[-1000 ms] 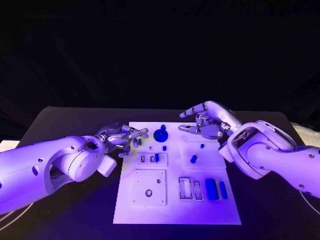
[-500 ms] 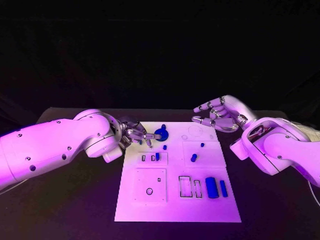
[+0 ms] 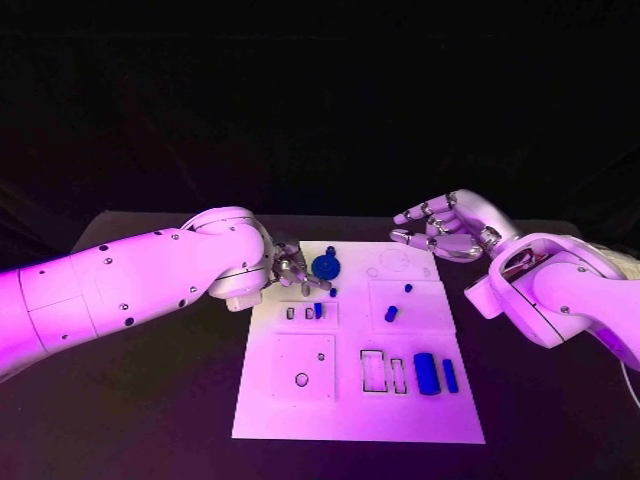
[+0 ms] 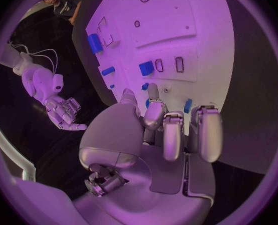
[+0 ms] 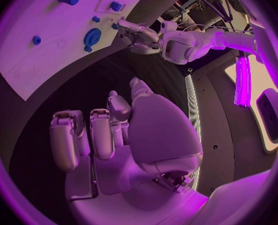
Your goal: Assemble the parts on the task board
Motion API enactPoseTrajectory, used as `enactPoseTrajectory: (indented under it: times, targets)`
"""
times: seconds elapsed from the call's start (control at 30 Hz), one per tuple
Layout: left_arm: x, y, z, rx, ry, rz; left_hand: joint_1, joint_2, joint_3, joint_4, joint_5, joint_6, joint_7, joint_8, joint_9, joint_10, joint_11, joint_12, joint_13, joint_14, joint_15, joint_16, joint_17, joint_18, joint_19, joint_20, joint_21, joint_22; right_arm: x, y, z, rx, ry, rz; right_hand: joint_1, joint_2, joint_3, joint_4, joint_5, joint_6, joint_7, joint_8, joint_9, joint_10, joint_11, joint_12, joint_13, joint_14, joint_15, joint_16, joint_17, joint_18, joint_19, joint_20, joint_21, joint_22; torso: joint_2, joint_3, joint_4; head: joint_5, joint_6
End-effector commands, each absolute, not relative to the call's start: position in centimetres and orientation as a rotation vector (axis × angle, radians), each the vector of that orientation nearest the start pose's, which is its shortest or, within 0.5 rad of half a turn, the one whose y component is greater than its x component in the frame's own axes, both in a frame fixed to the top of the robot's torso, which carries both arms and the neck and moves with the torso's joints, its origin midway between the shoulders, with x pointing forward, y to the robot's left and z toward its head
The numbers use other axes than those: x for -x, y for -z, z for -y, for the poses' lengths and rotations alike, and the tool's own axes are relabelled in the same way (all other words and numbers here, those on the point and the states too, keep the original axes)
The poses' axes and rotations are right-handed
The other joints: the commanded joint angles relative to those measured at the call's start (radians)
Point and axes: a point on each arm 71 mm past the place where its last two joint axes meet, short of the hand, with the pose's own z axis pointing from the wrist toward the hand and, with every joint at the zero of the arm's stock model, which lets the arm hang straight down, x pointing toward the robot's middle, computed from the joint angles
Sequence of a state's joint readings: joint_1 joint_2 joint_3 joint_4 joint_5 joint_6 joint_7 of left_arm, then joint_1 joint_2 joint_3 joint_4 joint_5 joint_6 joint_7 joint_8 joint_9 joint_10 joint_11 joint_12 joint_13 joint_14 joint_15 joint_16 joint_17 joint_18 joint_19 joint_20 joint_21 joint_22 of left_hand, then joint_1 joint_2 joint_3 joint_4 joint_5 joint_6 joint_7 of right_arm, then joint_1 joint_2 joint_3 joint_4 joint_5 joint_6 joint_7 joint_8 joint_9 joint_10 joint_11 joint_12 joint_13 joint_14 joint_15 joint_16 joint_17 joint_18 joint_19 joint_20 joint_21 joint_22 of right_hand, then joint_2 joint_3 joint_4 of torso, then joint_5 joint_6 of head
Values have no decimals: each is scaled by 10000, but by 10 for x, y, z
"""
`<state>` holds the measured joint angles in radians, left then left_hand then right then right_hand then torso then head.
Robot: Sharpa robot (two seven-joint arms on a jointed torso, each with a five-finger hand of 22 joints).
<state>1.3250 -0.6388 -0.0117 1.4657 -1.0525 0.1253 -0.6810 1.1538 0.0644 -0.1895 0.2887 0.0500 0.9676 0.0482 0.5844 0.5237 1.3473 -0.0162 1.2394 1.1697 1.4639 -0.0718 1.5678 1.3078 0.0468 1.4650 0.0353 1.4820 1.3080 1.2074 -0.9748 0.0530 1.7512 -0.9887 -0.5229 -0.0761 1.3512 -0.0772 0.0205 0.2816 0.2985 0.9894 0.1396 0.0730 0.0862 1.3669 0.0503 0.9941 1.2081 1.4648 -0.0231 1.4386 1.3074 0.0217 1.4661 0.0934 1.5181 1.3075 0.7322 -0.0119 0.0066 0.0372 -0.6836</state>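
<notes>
The white task board [image 3: 356, 410] lies in the middle of the black table. My left hand [image 3: 294, 270] hovers over its far left corner, fingers pointing down beside a round blue part [image 3: 325, 268]. In the left wrist view the left hand [image 4: 170, 130] has its fingers apart over the board [image 4: 170, 25], with a small blue piece [image 4: 188, 105] showing between them; nothing sits in the palm. My right hand [image 3: 447, 225] is raised past the board's far right corner, fingers curled and empty. The right wrist view shows the right hand's [image 5: 107, 130] bare palm.
Other blue parts on the board: a small pin [image 3: 332, 292], a short peg [image 3: 391, 313], a thick cylinder [image 3: 424, 373] and a thin bar [image 3: 449, 375] near empty slots [image 3: 374, 370]. Black table [image 3: 133, 400] surrounds the board.
My left hand has moved right, onto the board's far left corner beside the round part. My right hand has shifted a little toward the far right.
</notes>
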Motion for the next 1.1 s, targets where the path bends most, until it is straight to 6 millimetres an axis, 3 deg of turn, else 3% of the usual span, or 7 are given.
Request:
enactPoseTrajectory:
  times: [0.03,0.6,1.1]
  targets:
    - [-506,163,-138,693,2457,-22929,71,62,-74,7,-20,-101,-7,72,53,-60,-51,-44,-77,1069,-74,30,2630,-96,179,-33,17,924,-458,124,210,-3611,-9537,-15154,-9,108,-80,20,69,46,0,0,11,-90,13,-69,-20,635,30,-72,661,52,254,-17,-48,1648,10,-5,-15,17,-36]
    - [-512,168,-123,224,2218,-23264,-200,217,-372,29,-21,-182,-32,283,354,63,-68,127,139,1069,-81,30,2630,-138,277,-34,120,1133,-461,125,211,-3672,-9475,-15058,-34,141,-138,31,170,59,-2,5,13,-108,10,-110,-51,628,28,-103,623,64,219,-19,-76,1604,2,-3,-12,11,-204]
    - [-513,172,-121,25,2040,-23485,-35,341,-403,-13,-13,-219,-59,397,525,115,-91,193,221,1069,-99,30,2630,-149,304,-48,150,1194,-461,125,211,-3675,-9452,-15068,-23,152,-163,20,225,64,-5,7,15,-118,6,-132,-68,626,26,-111,616,68,209,-20,-85,1591,-6,3,-13,15,-254]
